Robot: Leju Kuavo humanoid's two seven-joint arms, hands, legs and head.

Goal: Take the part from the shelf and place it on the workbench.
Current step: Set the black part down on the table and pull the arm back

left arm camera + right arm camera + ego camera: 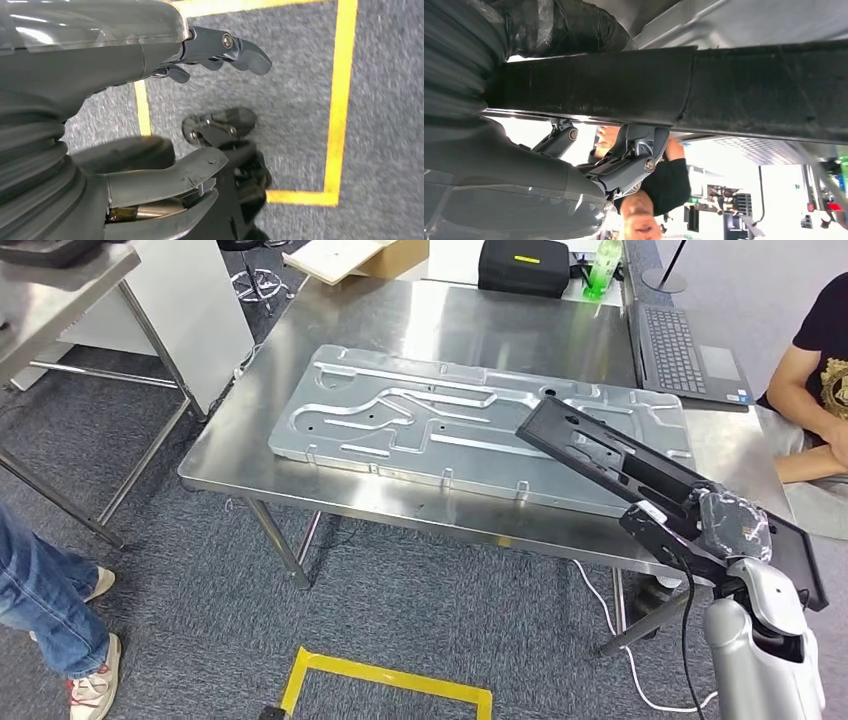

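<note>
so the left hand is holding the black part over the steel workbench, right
Not quite: the right hand holds the black part over the steel workbench, as the head view shows. The left hand hangs over the carpet holding nothing.

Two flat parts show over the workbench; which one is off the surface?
The black part, held by the right hand and tilted above the table edge. The large silver plate lies flat on the workbench.

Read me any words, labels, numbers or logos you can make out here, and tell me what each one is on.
No text is readable.
Black case: yellow label, too small to read.
Laptop: small sticker near its front corner, too small to read.
Person's dark shirt: gold print, cut off, unreadable.
</note>
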